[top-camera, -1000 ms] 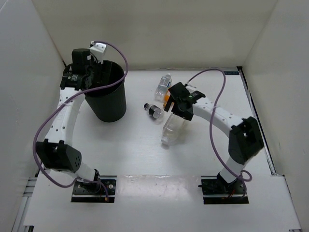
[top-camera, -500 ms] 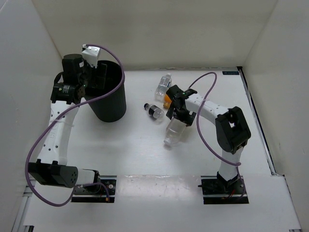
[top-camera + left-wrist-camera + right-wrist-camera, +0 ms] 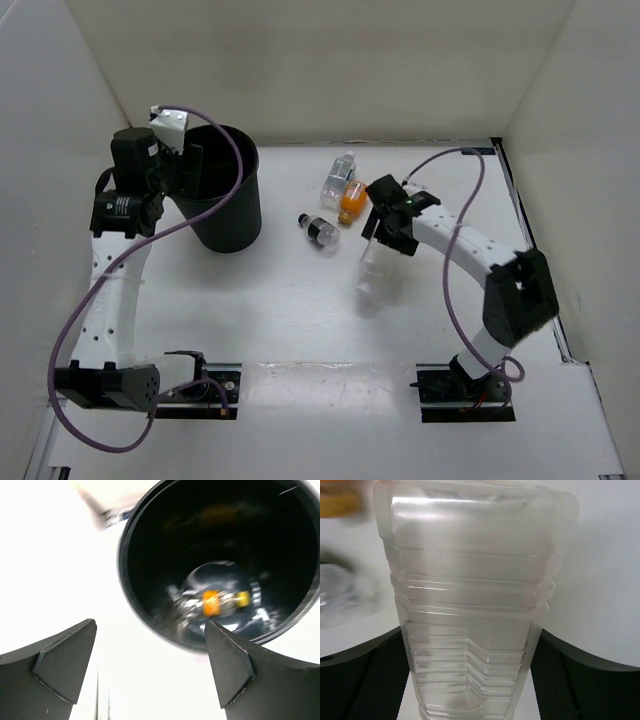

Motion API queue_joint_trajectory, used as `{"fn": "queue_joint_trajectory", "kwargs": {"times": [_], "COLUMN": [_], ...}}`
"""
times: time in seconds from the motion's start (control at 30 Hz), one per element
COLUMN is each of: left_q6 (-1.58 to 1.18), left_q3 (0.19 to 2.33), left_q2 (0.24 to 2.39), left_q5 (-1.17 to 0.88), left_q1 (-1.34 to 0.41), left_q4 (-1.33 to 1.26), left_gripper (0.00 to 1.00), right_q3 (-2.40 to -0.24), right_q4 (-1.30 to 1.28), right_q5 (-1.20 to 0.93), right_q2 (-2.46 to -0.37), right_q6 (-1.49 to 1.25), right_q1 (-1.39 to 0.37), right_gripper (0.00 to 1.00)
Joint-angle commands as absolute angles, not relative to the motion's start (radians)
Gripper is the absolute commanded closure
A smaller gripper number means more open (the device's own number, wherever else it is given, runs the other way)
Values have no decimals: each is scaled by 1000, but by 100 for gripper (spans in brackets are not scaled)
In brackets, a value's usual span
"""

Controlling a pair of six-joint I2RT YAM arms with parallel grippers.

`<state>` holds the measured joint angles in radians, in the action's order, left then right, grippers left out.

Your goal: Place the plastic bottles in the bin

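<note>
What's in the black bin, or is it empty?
Not empty: a small orange-labelled plastic bottle lies at the bottom of the tall round black plastic bin.

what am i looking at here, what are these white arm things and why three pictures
These are two robot arms bolted to a table. One picture looks down from above; the other two come from wrist cameras. The left arm has its jaws open by the black bin, where its camera shows a small bottle at the bottom. The right arm has its jaws shut on a large clear ribbed bottle. On the table lie a labelled clear bottle, an orange bottle and a black-capped bottle.
</note>
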<state>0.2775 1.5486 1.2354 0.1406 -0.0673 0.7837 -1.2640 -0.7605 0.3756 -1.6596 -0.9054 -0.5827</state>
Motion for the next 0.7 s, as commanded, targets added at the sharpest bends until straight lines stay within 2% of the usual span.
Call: {"fn": "queue_joint_trajectory", "kwargs": {"times": [0.0,0.07,0.17,0.33,0.43,0.6,0.67], "left_q6": [267,206,123,83,92,55,55], "left_q3": [1481,1416,1368,1319,1243,1129,1115], "left_q2": [1166,1138,1077,965,956,922,913], "left_q5": [279,345,428,439,452,437,428], "left_q1": [-19,35,119,227,227,227,227], "left_q4": [805,778,759,759,795,842,842], "left_gripper": [0,0,0,0,0,0,0], "right_q3": [-1383,-1483,-1567,-1693,-1866,-2143,-2250], "right_q4": [-700,-601,-342,13,184,472,532], "right_q5": [570,686,703,433,283,192,164], "right_q2": [-1473,-1433,-1424,-1528,-1732,-2026,-2172], "right_q6": [-774,-698,-497,-382,-336,-218,-203], "right_q1": [-644,-695,-748,-779,-828,-900,-920], "right_gripper": [80,79,79,82,82,80,75]}}
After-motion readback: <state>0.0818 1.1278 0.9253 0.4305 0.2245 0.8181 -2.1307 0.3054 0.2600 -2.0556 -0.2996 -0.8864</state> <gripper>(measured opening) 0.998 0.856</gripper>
